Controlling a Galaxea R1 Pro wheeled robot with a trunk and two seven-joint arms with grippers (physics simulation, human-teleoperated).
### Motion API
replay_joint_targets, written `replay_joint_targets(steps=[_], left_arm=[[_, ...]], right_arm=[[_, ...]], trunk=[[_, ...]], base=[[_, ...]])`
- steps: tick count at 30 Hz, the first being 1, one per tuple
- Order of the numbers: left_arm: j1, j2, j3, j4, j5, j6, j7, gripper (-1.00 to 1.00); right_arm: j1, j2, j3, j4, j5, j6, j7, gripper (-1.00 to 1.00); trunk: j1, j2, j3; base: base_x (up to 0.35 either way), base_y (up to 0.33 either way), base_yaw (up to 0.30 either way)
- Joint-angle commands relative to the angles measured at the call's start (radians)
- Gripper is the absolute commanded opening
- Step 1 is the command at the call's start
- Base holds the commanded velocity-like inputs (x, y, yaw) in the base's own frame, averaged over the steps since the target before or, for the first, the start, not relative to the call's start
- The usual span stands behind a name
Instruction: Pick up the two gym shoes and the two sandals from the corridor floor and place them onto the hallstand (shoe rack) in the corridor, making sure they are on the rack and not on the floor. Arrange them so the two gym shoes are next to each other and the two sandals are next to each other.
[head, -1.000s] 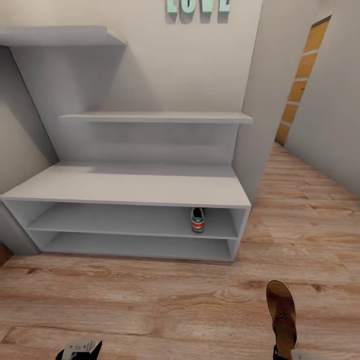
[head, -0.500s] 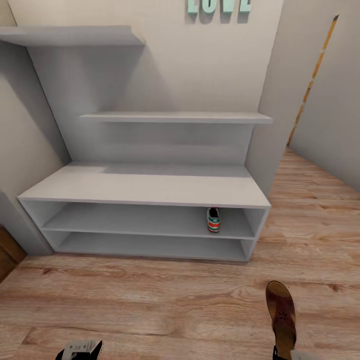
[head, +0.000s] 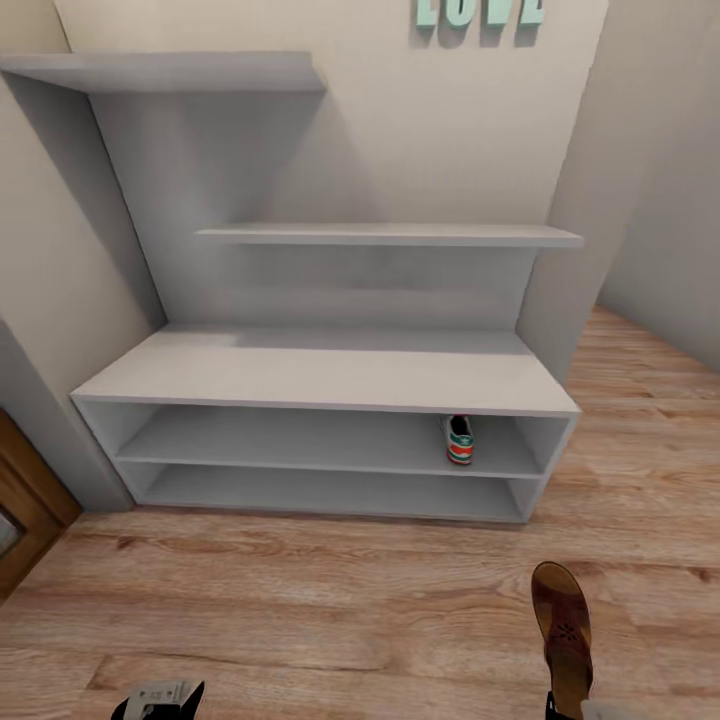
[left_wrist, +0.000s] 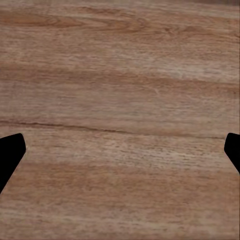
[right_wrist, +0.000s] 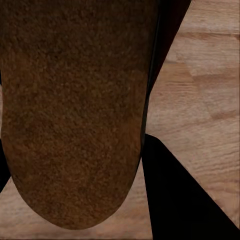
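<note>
The pale grey hallstand (head: 320, 375) stands against the wall ahead. One gym shoe (head: 459, 440) sits heel-out at the right end of its upper low shelf. A dark brown sandal (head: 562, 625) hangs over the corridor floor (head: 300, 600) at the head view's lower right, with my right gripper (head: 568, 708) shut on its heel end. In the right wrist view the sandal's footbed (right_wrist: 75, 110) looms large beside a dark finger (right_wrist: 185, 200). My left gripper (head: 158, 700) is low at the lower left, and the left wrist view shows the left gripper (left_wrist: 120, 150) open over bare planks.
A brown door frame (head: 20, 500) stands left of the hallstand. Teal letters (head: 480, 10) hang on the wall above it. The corridor floor runs on to the right of the rack (head: 650, 400), past a wall corner.
The whole head picture has shifted right, so the camera has turned; a brown door frame has come into view at left. The sandal stays in my right gripper and the left stays open.
</note>
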Motion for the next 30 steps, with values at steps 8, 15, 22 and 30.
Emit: replay_joint_targets(steps=[8, 15, 22, 30], left_arm=[[-0.001, 0.0, 0.003, 0.002, 0.01, 0.0, -0.01, 1.0], [-0.001, -0.001, 0.003, 0.002, 0.01, 0.0, -0.01, 1.0], [-0.001, -0.002, 0.002, 0.002, 0.01, 0.0, -0.01, 1.0], [-0.001, -0.003, 0.002, 0.002, 0.01, 0.0, -0.01, 1.0]], right_arm=[[-0.001, 0.0, -0.004, 0.001, 0.007, -0.003, -0.005, -1.0], [-0.001, 0.0, -0.004, 0.001, 0.007, -0.003, -0.005, -1.0], [-0.001, 0.0, -0.004, 0.001, 0.007, -0.003, -0.005, -1.0], [-0.001, -0.001, -0.005, 0.001, 0.009, -0.004, -0.005, -1.0]], trunk=[[0.0, 0.0, -0.001], [0.0, 0.0, -0.001], [0.0, 0.0, 0.001], [0.0, 0.0, 0.002]], base=[[0.0, 0.308, 0.0], [0.0, 0.308, 0.0], [0.0, 0.308, -0.12], [-0.001, 0.308, -0.045]])
